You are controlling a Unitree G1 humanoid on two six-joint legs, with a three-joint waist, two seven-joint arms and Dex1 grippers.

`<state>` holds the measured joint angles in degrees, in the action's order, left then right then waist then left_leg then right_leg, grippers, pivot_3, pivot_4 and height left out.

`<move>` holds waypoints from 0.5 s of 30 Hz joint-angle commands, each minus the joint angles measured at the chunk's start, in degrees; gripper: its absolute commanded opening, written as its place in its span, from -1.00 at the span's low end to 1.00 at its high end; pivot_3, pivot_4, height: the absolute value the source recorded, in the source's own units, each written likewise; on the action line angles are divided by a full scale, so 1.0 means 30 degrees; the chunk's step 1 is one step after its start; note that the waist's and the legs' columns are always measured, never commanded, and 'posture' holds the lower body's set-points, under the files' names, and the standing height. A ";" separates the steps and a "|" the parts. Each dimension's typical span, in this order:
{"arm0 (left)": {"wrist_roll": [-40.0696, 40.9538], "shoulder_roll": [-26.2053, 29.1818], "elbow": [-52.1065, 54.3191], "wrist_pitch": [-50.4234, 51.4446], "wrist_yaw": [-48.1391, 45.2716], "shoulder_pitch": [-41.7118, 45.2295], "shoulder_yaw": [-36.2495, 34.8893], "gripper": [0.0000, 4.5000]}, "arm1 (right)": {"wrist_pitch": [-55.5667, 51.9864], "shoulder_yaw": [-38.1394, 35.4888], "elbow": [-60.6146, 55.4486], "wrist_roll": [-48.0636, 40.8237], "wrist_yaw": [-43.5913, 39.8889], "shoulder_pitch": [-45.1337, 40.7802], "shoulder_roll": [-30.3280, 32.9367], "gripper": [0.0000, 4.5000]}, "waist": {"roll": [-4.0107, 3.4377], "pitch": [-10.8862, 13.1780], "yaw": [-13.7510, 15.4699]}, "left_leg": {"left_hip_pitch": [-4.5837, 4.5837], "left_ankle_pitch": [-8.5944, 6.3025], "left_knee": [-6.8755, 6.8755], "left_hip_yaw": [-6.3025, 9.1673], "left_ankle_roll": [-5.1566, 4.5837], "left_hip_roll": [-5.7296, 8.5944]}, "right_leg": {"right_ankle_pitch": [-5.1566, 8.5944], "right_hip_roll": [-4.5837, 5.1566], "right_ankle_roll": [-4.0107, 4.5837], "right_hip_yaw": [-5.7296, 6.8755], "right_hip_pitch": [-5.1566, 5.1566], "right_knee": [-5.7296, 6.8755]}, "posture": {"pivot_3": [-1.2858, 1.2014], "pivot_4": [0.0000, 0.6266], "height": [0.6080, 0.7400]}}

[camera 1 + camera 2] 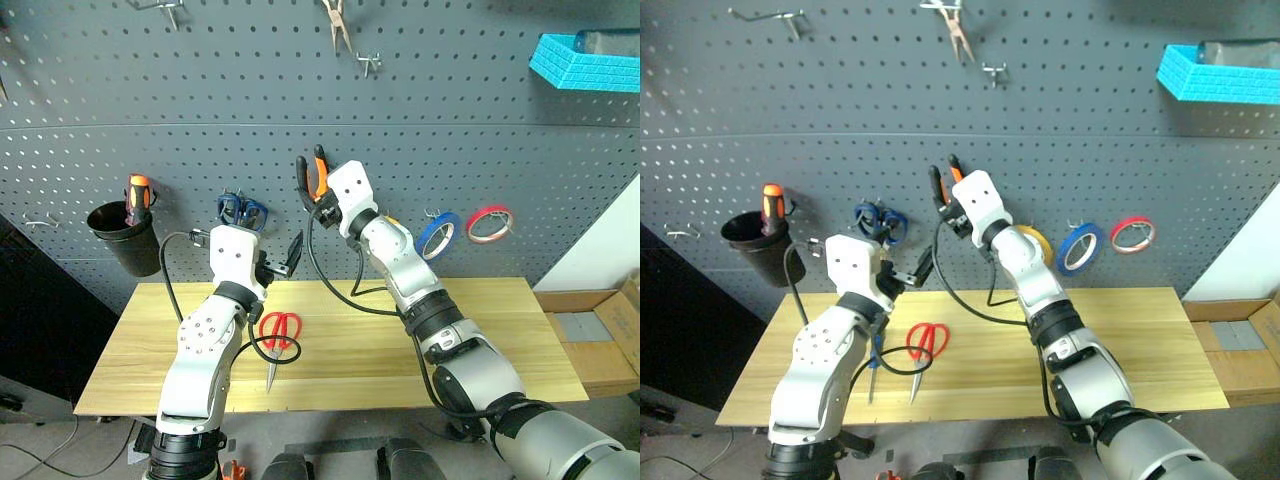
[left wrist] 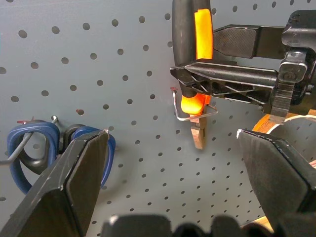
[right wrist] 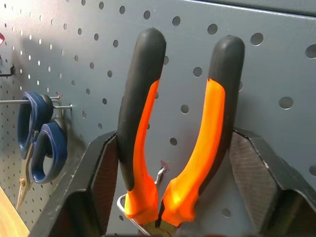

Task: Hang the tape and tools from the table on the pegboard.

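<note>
I have the right gripper (image 3: 170,187) up at the pegboard (image 1: 200,110), with the pliers (image 3: 173,133) between its two fingers. The handles point up and the head sits in a wire hook (image 2: 190,111) on the board. The fingers stand close on each side of the handles, but I cannot tell if they grip them or are already loose.

The left gripper (image 2: 173,163) is wide open and holds nothing. It hovers above the table (image 1: 480,330), pointing at the board just beside the blue scissors (image 1: 241,211) that hang there.

On the table I see the red scissors (image 1: 925,345), lying flat near the left arm, and the blue screwdriver (image 1: 874,365) just beside them.

The blue tape (image 1: 437,235) already hangs on the board to the right of the right arm, with the red tape (image 1: 489,223) next to it and a yellow tape (image 1: 1033,240) partly behind the arm.
</note>
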<state>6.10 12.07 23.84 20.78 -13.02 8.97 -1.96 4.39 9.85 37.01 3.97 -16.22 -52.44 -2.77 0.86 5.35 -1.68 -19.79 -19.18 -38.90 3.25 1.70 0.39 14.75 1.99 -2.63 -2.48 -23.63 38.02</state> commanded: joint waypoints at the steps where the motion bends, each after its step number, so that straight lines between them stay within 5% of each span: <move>1: 0.0055 0.0056 0.0699 -0.0285 0.0077 0.0159 -0.0054 1.00 | -0.0401 -0.0080 -0.0572 -0.0179 -0.0358 0.0076 0.0007 0.95 | -0.0011 0.0011 -0.0003 | -0.0004 -0.0003 0.0000 -0.0001 -0.0005 0.0000 | 0.0000 0.0000 0.0000 0.0000 -0.0002 -0.0001 | 0.08 -0.71 1.00; 8: 0.0095 -0.0022 0.0421 -0.0422 -0.0010 0.0065 0.0050 1.00 | -0.0783 -0.0280 -0.1908 -0.0045 0.0000 0.0584 0.0471 0.98 | -0.0018 0.0018 -0.0016 | -0.0011 -0.0001 0.0001 0.0002 -0.0001 -0.0002 | 0.0000 0.0001 0.0000 0.0001 -0.0007 -0.0010 | 0.06 -0.69 1.00; 15: -0.0431 -0.0658 -0.0234 -0.0289 0.0960 -0.1458 0.0139 1.00 | -0.3019 -0.0259 -0.8493 -0.0781 -0.2219 0.4203 0.3008 0.98 | -0.0029 0.0039 0.0003 | -0.0032 -0.0034 0.0002 0.0016 -0.0059 0.0004 | 0.0002 0.0015 -0.0003 0.0007 0.0002 -0.0063 | 0.03 -0.65 1.00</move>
<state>5.58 10.52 22.26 20.77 -11.49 5.41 -1.59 -3.25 9.98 18.00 3.10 -21.37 -40.88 5.41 0.77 5.47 -1.67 -19.88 -19.28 -38.89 3.30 1.51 0.40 14.76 2.04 -2.63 -2.46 -23.62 37.82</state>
